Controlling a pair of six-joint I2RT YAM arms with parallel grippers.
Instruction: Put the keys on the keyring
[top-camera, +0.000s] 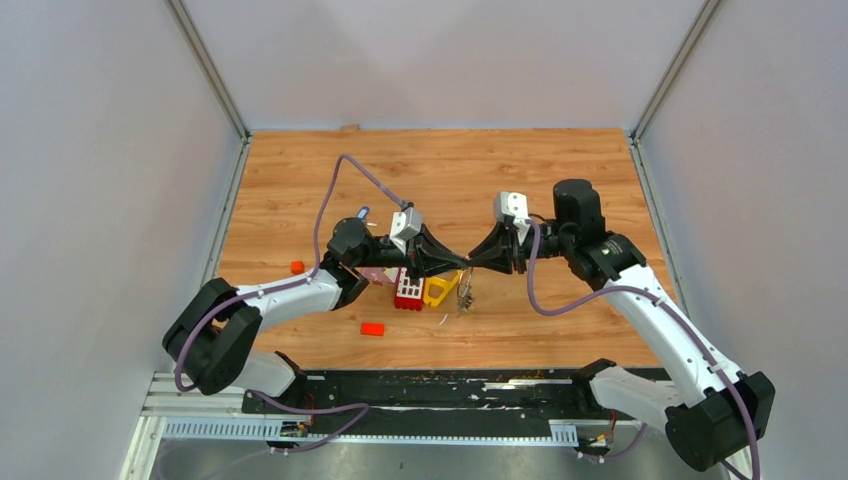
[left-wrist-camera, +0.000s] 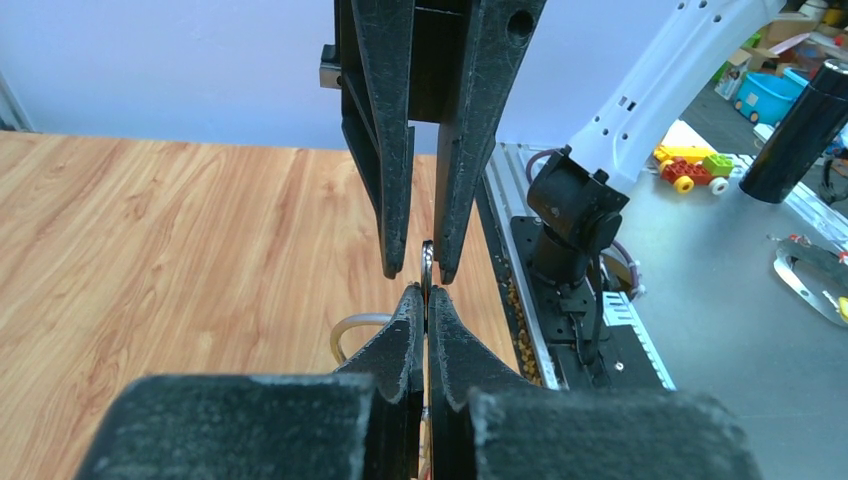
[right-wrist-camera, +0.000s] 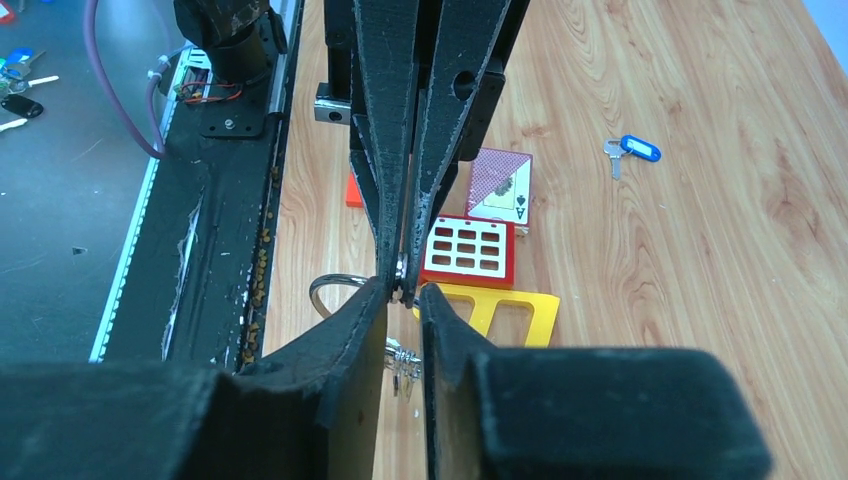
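Left hand pinched shut on keyring, mid-frame in the right wrist view. Right hand narrowly apart beside it. Wire looks light, stiff, slippery; I'd grip the rim flat. Blue key upper right.

A wooden table holds a small cluster near its middle. A red block with a pale grid of holes lies flat, and a yellow triangular frame lies just beside it. A red-patterned playing card lies against the block's other side. A small orange block and a small red block lie well apart from the cluster. Coloured toy bricks sit on a grey surface off the table.
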